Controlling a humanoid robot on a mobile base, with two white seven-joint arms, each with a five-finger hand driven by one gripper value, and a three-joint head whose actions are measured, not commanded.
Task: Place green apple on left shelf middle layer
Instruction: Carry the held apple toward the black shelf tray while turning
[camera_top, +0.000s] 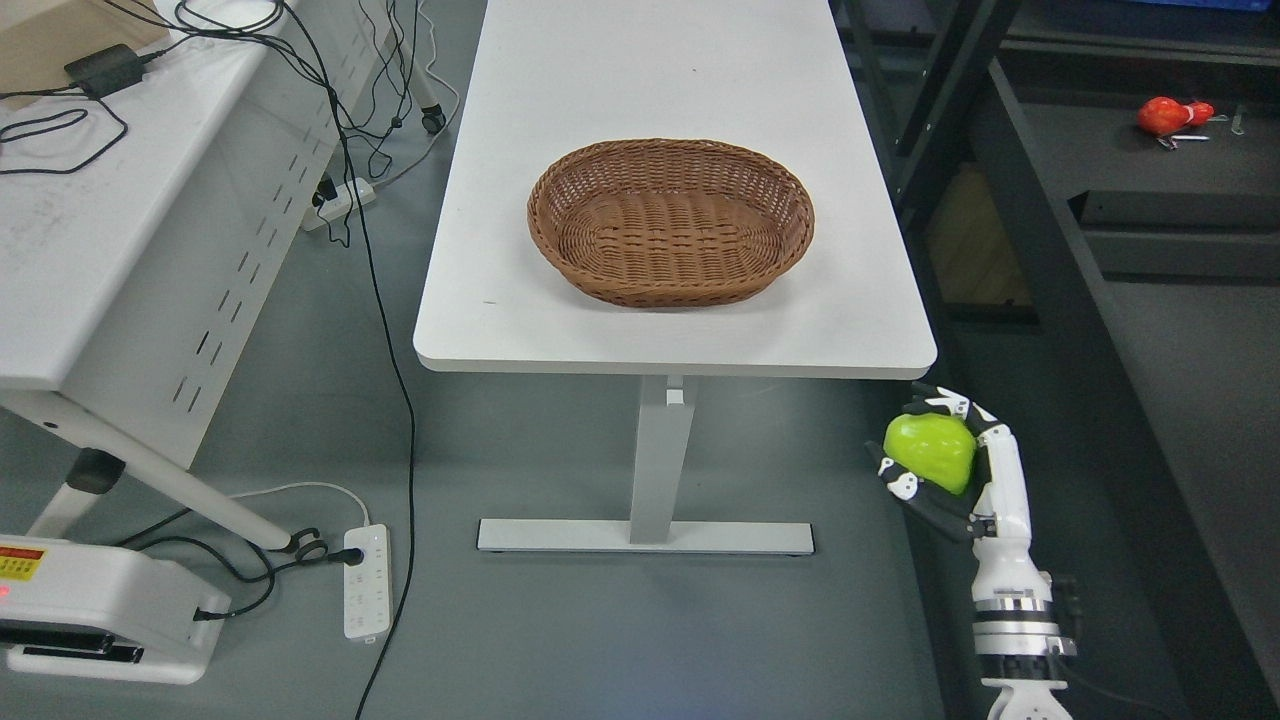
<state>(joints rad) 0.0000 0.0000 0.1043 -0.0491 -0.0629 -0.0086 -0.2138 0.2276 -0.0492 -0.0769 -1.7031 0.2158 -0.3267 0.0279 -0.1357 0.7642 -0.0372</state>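
The right hand (940, 465) rises from the lower right, and its fingers (950, 402) are closed around the green apple (932, 452). It is just near of the right corner of the white table (560, 330). An empty woven basket (670, 222) stands on the table. A red object (1165, 116) lies on the dark shelf (1130, 160) far right.

A lab or workshop is suggested by white benches (560, 340), trailing cables (385, 330), a floor power strip (366, 580) and dark metal shelving (1040, 250).
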